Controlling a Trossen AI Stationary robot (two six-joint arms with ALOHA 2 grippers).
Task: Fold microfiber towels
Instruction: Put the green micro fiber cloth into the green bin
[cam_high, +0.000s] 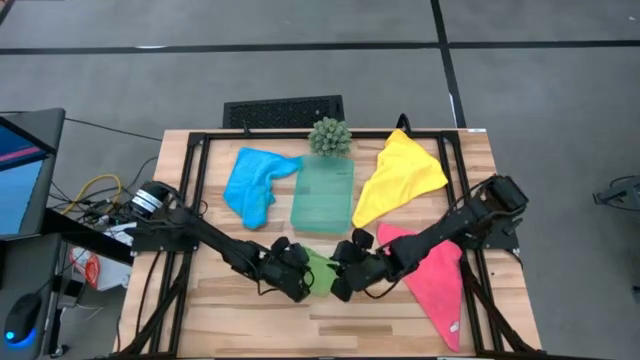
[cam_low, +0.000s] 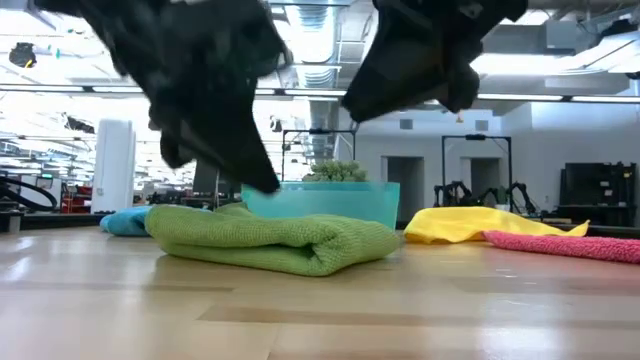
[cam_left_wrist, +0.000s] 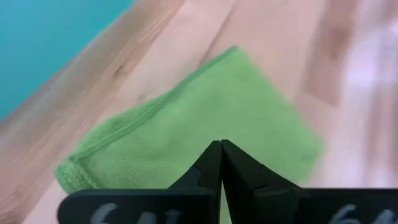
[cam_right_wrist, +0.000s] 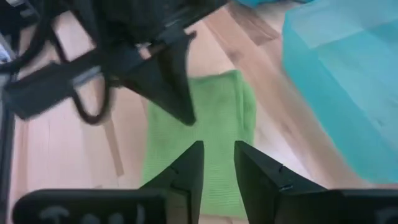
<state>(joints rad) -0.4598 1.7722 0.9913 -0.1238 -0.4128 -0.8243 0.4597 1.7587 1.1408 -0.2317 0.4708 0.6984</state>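
Left gripper (cam_left_wrist: 221, 152) pinched together, right gripper (cam_right_wrist: 217, 162) slightly apart, empty; both over folded, fuzzy green towel (cam_high: 321, 273) beside translucent teal tray (cam_high: 323, 195).

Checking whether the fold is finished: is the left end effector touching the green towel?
Cannot tell. In the low view the shut left end effector hangs just over the green towel, but its tip hides any gap.
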